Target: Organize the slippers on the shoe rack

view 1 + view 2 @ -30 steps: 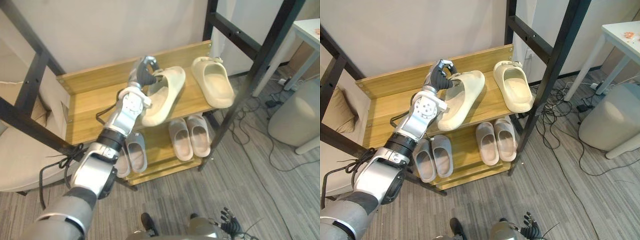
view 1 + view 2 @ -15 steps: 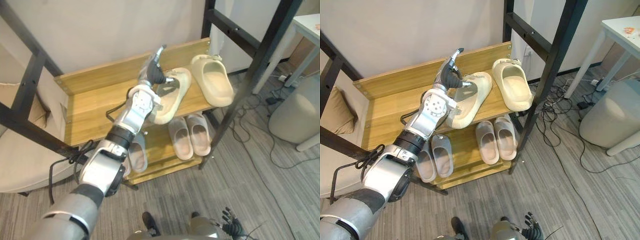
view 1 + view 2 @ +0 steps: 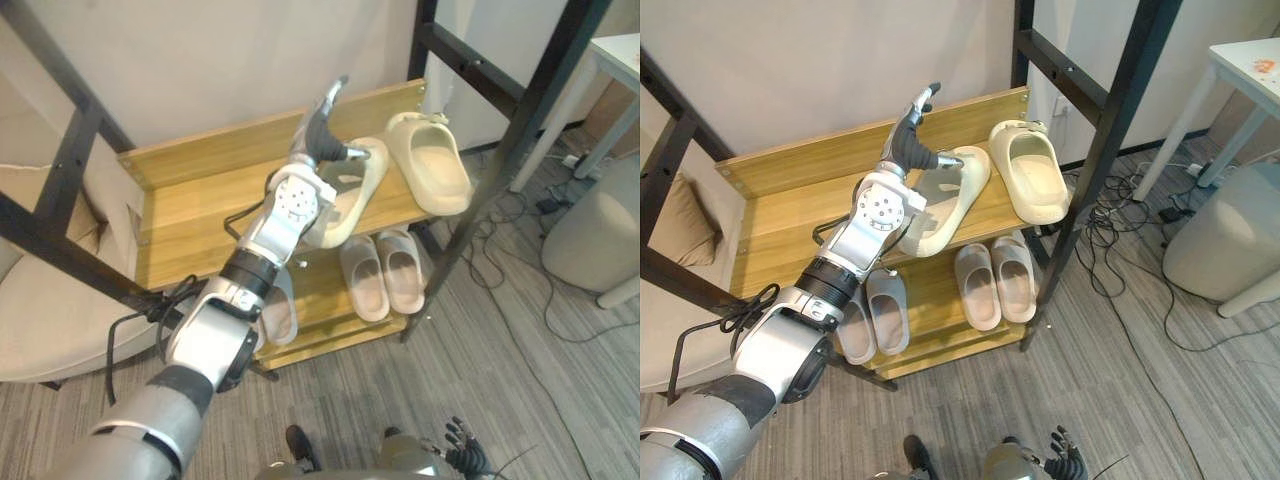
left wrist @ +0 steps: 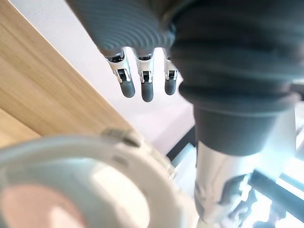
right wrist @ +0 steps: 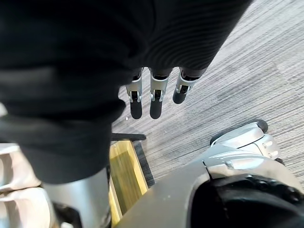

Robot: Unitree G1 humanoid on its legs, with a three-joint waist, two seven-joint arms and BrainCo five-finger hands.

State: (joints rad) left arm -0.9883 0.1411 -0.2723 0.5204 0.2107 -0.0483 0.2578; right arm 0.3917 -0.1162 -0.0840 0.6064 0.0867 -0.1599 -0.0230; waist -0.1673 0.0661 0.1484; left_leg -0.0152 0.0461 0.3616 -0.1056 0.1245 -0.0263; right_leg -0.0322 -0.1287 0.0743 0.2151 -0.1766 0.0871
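Note:
Two cream slippers lie side by side on the wooden rack's top shelf [image 3: 190, 200]: one [image 3: 352, 195] at an angle, the other [image 3: 432, 160] to its right. My left hand [image 3: 318, 128] hovers over the angled slipper's far end, open, with straight fingers [image 4: 142, 88] pointing at the wall. Its thumb reaches over the strap of that slipper [image 4: 95, 180]; I cannot tell whether it touches. On the lower shelf sit a beige pair [image 3: 385, 270] and a grey pair [image 3: 875, 315], partly behind my arm. My right hand [image 3: 458, 462] hangs low over the floor, its fingers [image 5: 154, 102] straight.
A black metal post [image 3: 500, 170] stands just right of the rack and another crosses on the left. A grey pouf [image 3: 600, 240], a white table [image 3: 620, 60] and floor cables [image 3: 520, 260] are at the right. A beige cushion [image 3: 40, 300] lies at the left.
My left hand has opened and let go of the angled cream slipper, which has shifted right on the top shelf, nearer its mate. The right hand has not moved.

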